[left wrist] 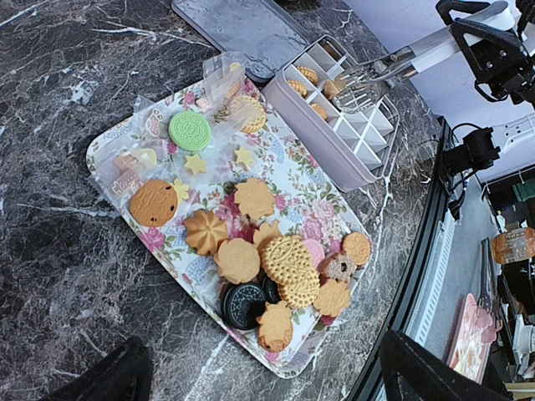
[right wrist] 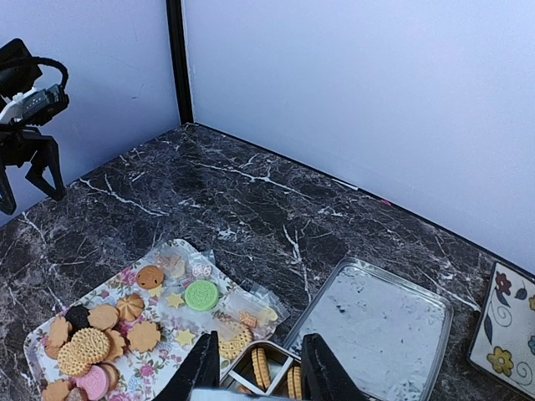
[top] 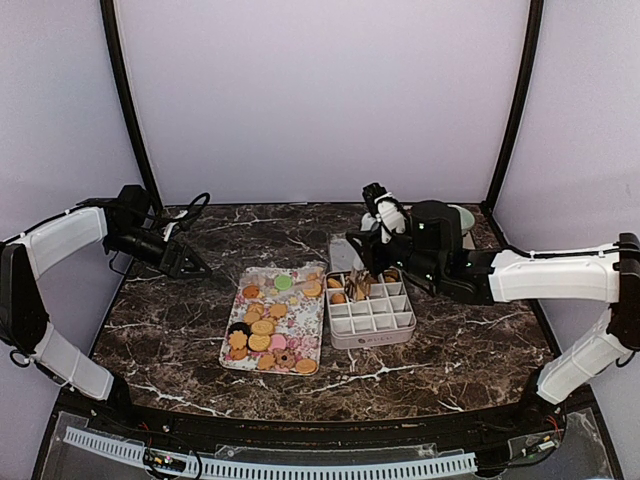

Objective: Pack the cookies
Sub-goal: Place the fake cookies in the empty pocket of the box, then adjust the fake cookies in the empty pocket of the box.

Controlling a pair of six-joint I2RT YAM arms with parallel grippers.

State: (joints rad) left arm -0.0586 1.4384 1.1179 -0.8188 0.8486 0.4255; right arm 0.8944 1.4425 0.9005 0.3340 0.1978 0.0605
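The cookies (top: 262,328) lie heaped on a floral tray (top: 297,318), mostly tan, with a green one (left wrist: 191,130) and a dark one (left wrist: 243,304). In the right wrist view the cookies (right wrist: 90,344) sit at lower left. A white divided box (top: 372,318) stands right of the tray, with several cookies (right wrist: 261,368) upright in its far cells. My right gripper (top: 372,262) is shut on metal tongs (left wrist: 368,75), whose tips hang over those far cells. Whether the tips hold a cookie is unclear. My left gripper (top: 190,265) hovers open at the far left, away from the tray.
The box's clear lid (top: 345,250) lies flat behind the box. Clear packets of small sweets (left wrist: 146,163) sit on the tray's far end. A mint bowl (top: 462,215) and a flowered plate (right wrist: 506,334) are at the back right.
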